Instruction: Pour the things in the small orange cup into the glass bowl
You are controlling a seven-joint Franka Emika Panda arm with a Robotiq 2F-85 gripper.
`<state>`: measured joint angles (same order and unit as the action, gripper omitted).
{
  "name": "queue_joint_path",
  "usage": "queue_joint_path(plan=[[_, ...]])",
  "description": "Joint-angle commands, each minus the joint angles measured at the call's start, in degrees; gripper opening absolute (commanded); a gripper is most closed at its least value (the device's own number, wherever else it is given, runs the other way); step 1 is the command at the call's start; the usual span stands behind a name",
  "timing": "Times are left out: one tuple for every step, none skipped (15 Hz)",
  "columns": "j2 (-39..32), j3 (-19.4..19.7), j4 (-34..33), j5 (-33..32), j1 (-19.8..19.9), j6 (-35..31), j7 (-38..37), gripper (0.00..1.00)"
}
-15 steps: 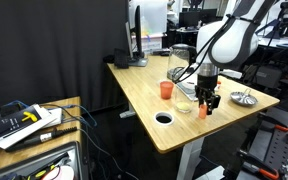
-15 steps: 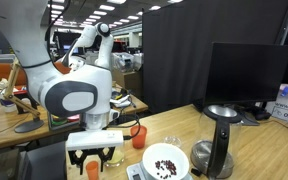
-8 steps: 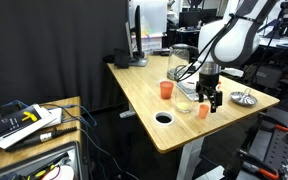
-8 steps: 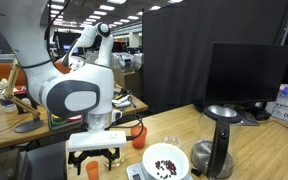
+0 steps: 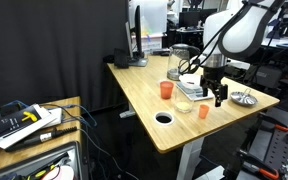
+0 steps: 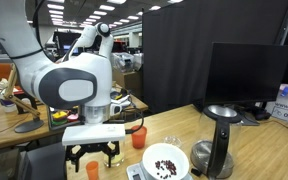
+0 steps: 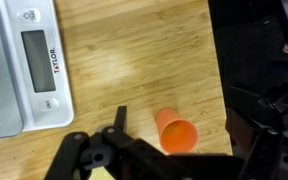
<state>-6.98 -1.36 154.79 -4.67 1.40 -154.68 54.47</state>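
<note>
The small orange cup (image 5: 203, 110) (image 6: 92, 168) stands upright on the wooden table near its edge. In the wrist view I look down into the small orange cup (image 7: 176, 131) and see only its orange inside. My gripper (image 5: 216, 96) (image 6: 92, 155) (image 7: 179, 125) hangs open a little above the cup, one dark finger on each side, holding nothing. The glass bowl (image 5: 184, 106) sits just beside the cup, toward the table's middle. In an exterior view the glass bowl (image 6: 170, 143) is faint, behind my gripper's fingers.
A larger, redder orange cup (image 5: 165, 90) (image 6: 138, 135) stands nearby. A white bowl of dark bits (image 5: 164, 117) (image 6: 165, 162), a grey kitchen scale (image 7: 24, 60) and a metal dish (image 5: 244, 98) share the table. The table edge (image 5: 199, 135) lies close to the small cup.
My gripper has opened, let go of the small orange cup and lifted above it. The cup stays standing where it was.
</note>
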Motion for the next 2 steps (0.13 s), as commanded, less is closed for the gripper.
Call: queue_joint_path(plan=[[0.0,-0.5,-0.1,-0.1,0.5,0.2,-0.1,1.0],[0.0,-0.5,-0.1,-0.1,0.5,0.2,-0.1,1.0]])
